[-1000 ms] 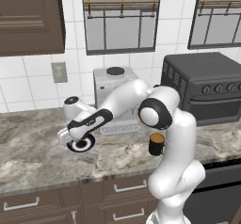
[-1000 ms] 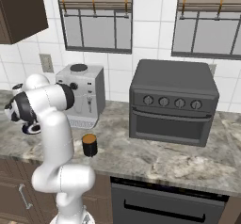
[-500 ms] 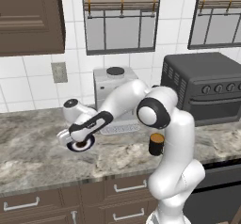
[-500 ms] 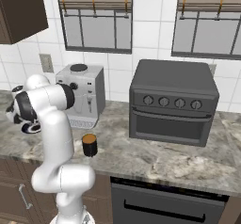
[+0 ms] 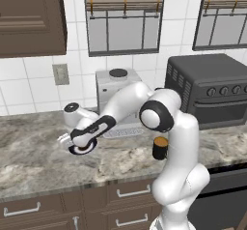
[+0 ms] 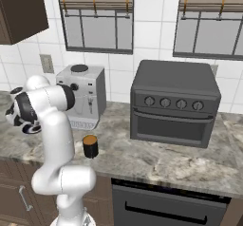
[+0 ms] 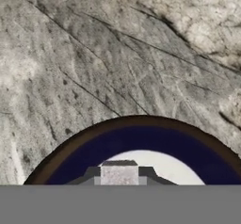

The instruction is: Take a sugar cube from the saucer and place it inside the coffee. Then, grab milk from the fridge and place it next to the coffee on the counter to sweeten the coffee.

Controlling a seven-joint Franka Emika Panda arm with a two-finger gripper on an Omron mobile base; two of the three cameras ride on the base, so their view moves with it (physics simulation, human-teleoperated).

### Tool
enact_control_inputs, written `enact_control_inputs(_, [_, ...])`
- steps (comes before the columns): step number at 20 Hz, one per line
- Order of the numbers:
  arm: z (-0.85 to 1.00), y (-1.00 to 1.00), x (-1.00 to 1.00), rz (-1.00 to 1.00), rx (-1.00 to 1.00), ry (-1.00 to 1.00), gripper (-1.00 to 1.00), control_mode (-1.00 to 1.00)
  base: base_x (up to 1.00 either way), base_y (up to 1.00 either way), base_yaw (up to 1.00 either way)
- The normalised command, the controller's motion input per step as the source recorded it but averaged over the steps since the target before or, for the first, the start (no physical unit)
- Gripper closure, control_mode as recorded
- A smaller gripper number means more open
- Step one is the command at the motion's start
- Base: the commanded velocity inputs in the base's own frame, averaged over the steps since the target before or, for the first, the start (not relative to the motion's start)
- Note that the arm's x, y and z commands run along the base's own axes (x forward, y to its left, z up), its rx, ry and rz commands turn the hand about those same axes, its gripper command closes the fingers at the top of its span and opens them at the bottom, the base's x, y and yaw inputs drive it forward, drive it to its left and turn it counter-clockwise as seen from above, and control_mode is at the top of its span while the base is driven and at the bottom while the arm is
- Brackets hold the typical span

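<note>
The sugar cube point(image 7: 119, 174) sits on the white ring of the saucer point(image 7: 141, 140), a pale squarish lump with a flat top and no clear long axis, so you need not turn the wrist to suit it; in the hand view it lies dead ahead of the gripper, low and centred, with dark shapes flanking it on either side that I take for the finger tips, which would put the cube between them; whether they are pressing on it or merely standing beside it you cannot tell from these pictures.

The saucer point(image 5: 80, 149) rests on the counter point(image 5: 38, 161) toward its left stretch, nearer the front edge than the wall, and the gripper point(image 5: 77, 144) is down over it; the coffee point(image 5: 159, 148) stands well apart to the right, close to the front edge and behind the arm's upright link; so your carry, once the cube is held, runs rightward along the counter.
</note>
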Motion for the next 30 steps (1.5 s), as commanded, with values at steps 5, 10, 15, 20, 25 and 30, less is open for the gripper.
enact_control_inputs(5, [0.30, -0.12, -0.59, -0.04, 0.02, -0.04, 1.00, -1.00, 0.00, 0.00, 0.00])
enact_control_inputs(10, [0.52, -0.40, -0.79, -0.13, 0.03, -0.09, 1.00, -1.00, 0.00, 0.00, 0.00])
enact_control_inputs(15, [0.57, -0.69, -0.60, -0.16, 0.05, -0.06, 1.00, -1.00, 0.00, 0.00, 0.00])
enact_control_inputs(20, [0.57, -0.97, -0.39, -0.21, 0.09, -0.03, 1.00, -1.00, 0.00, 0.00, 0.00])
enact_control_inputs(25, [0.44, -1.00, -0.32, -0.23, 0.14, 0.00, 1.00, -1.00, 0.00, 0.00, 0.00])
enact_control_inputs(30, [0.29, -1.00, -0.47, -0.24, 0.11, 0.00, 1.00, -1.00, 0.00, 0.00, 0.00])
